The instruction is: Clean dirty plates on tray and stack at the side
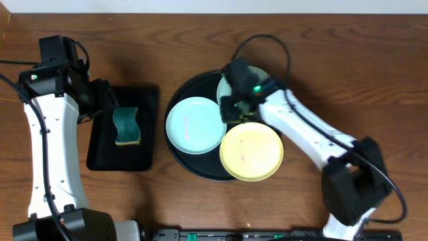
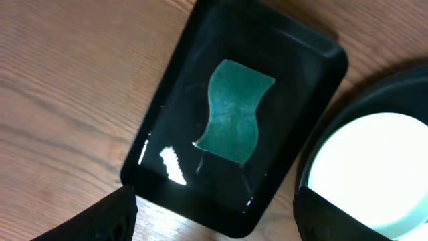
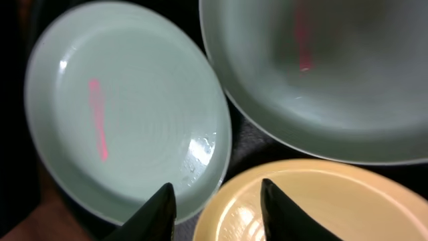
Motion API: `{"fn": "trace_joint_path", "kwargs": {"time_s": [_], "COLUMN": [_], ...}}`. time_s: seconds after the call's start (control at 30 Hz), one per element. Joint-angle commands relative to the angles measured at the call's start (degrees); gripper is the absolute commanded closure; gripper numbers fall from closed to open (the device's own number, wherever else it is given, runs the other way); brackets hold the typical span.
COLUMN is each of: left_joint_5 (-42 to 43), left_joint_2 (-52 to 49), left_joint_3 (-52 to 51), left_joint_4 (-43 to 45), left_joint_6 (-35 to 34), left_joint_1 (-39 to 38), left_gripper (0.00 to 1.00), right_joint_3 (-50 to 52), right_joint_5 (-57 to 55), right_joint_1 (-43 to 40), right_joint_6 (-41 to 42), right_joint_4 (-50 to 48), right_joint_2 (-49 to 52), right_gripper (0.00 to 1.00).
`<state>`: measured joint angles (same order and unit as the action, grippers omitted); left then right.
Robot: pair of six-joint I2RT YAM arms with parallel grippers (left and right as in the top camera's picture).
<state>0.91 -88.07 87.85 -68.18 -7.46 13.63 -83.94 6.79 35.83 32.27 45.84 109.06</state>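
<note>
Your right fingers point(image 3: 160, 211) are closing, still empty, above the edge of the yellow plate point(image 3: 321, 201) on the tray point(image 1: 190, 167); pinch that rim squarely, clear of the mint plates point(image 3: 127, 114). Your left fingers point(image 2: 107, 217), spread and empty, hover by the sponge point(image 2: 232, 110).

The whole table point(image 1: 200, 27) is viewed straight down from high above by the overhead camera. The rectangular tray point(image 2: 167, 100) and sponge point(image 2: 233, 110) are looked down on from nearer by the left wrist camera, and the plates point(image 3: 127, 114) are seen very close by the right wrist camera; both areas are shared with the overhead view.
</note>
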Motion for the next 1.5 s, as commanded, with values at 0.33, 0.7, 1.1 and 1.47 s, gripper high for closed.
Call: {"fn": "trace_joint_path", "kwargs": {"time_s": [0.33, 0.7, 1.1, 1.47], "left_joint_5": [-2.25, -2.25, -2.19, 2.49], "left_joint_2": [0.2, -0.04, -1.09, -8.44], "left_joint_3": [0.63, 0.11, -3.96, -10.88], "left_joint_4": [-1.05, -0.98, 0.57, 8.68], "left_joint_6": [0.74, 0.74, 0.76, 6.71], "left_joint_1": [0.17, 0.17, 0.17, 0.17], "left_gripper": [0.24, 0.25, 0.26, 0.37], "right_joint_3": [-0.92, -0.92, -0.92, -0.92], "right_joint_5": [-5.29, -6.97, -7.06, -7.41], "right_joint_1": [4.02, 4.02, 4.09, 4.09], "right_joint_6": [2.03, 2.21, 2.21, 2.1], "right_joint_4": [-3.21, -5.99, -6.01, -5.97], "right_joint_2": [9.22, 11.98, 12.83, 12.83], "right_gripper": [0.73, 0.8, 0.99, 0.99]}}
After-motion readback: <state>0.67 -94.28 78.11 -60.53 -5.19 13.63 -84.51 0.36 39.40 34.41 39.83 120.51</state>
